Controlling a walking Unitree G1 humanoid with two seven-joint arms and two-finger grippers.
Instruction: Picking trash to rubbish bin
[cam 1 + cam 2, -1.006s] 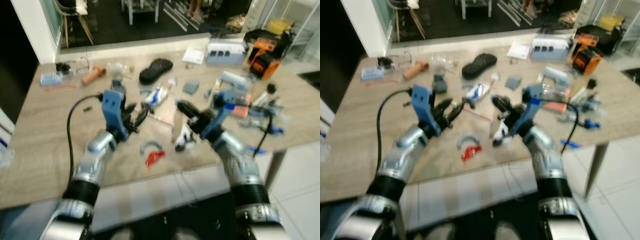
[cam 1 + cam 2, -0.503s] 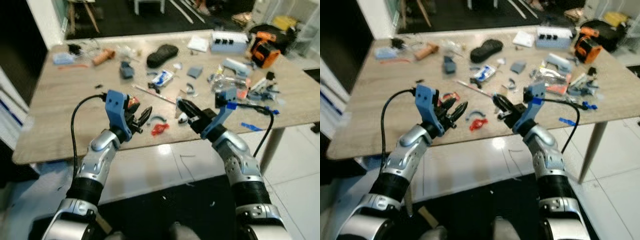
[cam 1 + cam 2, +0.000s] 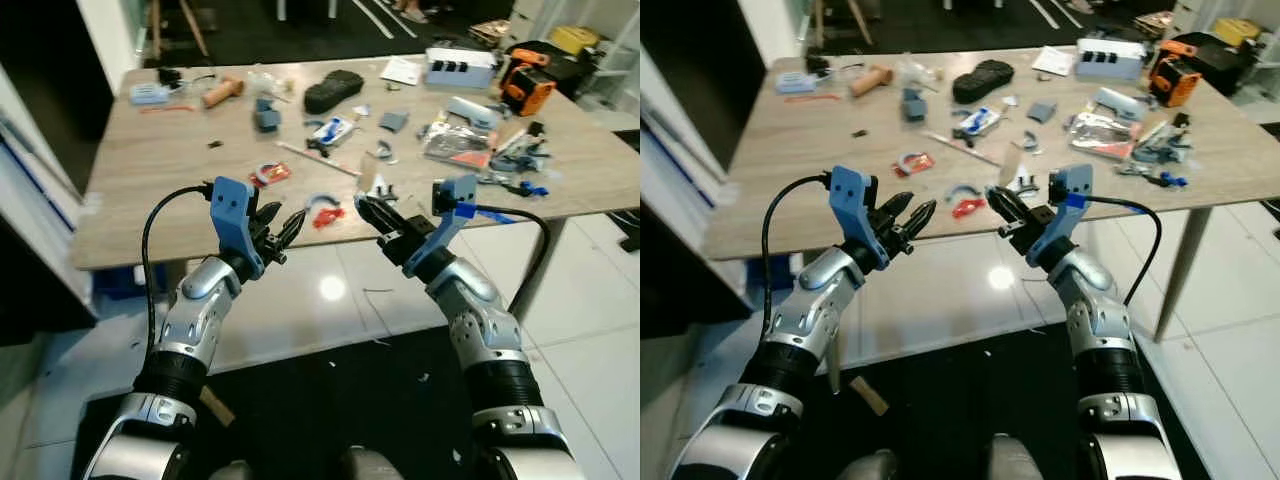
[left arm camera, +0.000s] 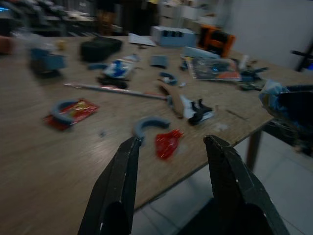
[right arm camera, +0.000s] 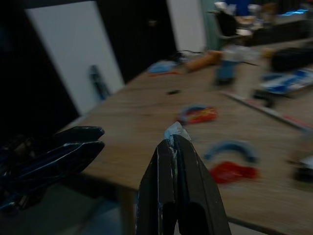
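My right gripper (image 3: 362,205) is shut on a small crinkled clear wrapper (image 5: 175,130), held in front of the table's near edge over the floor. The same wrapper (image 4: 272,93) shows in the left wrist view beside the right fingers. My left gripper (image 3: 288,218) is open and holds nothing, level with the right one and a hand's width to its left. Beyond them, on the wooden table (image 3: 150,200), lie a red wrapper (image 3: 325,215), a blue-grey arc (image 3: 322,200) and a red packet (image 3: 268,174).
Further back the table is littered with a black case (image 3: 333,90), a blue-white packet (image 3: 335,130), a white box (image 3: 458,70) and an orange tool (image 3: 525,90). White floor tiles (image 3: 330,290) lie below the grippers. A table leg (image 3: 540,260) stands at the right.
The whole view has pulled back from the table, so the camera moved. Both grippers, earlier over the tabletop, now hang before its front edge. Their states look unchanged.
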